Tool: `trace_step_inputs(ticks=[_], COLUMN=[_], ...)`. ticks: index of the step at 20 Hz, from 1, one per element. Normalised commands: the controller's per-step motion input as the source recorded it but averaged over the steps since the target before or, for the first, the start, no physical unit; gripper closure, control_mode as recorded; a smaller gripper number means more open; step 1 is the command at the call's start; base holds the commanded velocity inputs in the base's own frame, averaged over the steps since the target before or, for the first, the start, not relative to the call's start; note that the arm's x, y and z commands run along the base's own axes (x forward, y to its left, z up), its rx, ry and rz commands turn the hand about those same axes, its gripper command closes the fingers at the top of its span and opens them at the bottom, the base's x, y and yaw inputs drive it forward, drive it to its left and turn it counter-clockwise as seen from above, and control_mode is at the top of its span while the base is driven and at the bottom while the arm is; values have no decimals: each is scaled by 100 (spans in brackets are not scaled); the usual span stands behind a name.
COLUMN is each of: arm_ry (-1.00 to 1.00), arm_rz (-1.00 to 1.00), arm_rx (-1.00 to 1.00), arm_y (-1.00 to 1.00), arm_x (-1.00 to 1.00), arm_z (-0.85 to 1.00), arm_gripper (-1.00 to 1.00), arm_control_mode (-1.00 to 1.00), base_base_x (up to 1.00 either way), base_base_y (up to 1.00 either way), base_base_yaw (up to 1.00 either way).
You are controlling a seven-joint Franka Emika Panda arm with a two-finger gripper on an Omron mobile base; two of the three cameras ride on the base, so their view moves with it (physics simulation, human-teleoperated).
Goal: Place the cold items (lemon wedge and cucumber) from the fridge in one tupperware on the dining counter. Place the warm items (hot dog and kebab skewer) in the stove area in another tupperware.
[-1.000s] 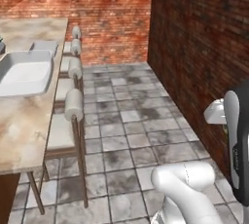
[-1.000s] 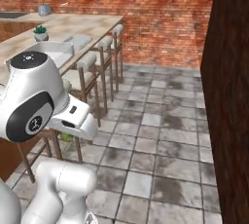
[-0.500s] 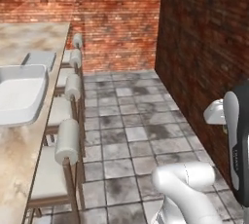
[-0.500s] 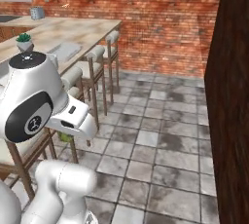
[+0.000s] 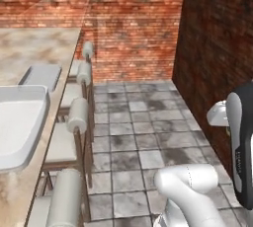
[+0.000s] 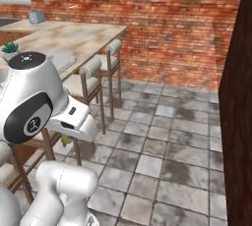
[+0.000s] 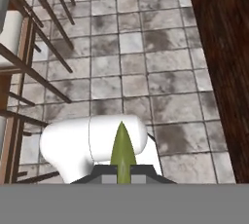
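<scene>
In the hand view my gripper [image 7: 121,170] is shut on a slim olive-green thing with a pointed tip, the cucumber [image 7: 121,146], which pokes out between the fingertips over the tiled floor. A bit of the same green cucumber [image 6: 66,140] shows under the hand in the right base view. The beige marbled dining counter [image 5: 34,48] lies to the left, with a wide white tupperware [image 5: 17,122] on its near end and a flatter grey container [image 5: 42,75] behind it. From the right base view the dining counter [image 6: 81,36] sits at the left. The fridge and stove area are out of view.
Wooden bar stools with pale cushions [image 5: 74,117] [image 6: 93,68] line the counter's edge. A dark wall [image 5: 217,48] stands close on the right, a red brick wall behind. Grey tiled floor [image 5: 138,142] lies between. A small potted plant [image 6: 10,48] sits on the counter.
The whole picture has shifted: the base has moved and turned, and the counter with the white tupperware now looms nearer on the left. The gripper stays shut on the green item.
</scene>
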Motion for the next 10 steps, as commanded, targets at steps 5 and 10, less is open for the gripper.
trace_step_inputs(ticks=[5,10], arm_ry=[0,0], arm_rz=[0,0], arm_rx=[0,0], arm_y=[0,0], arm_x=[0,0], arm_z=[0,0], arm_gripper=[100,100], arm_control_mode=[100,100], base_base_x=[100,100], base_base_y=[-37,-49], base_base_yaw=[19,27])
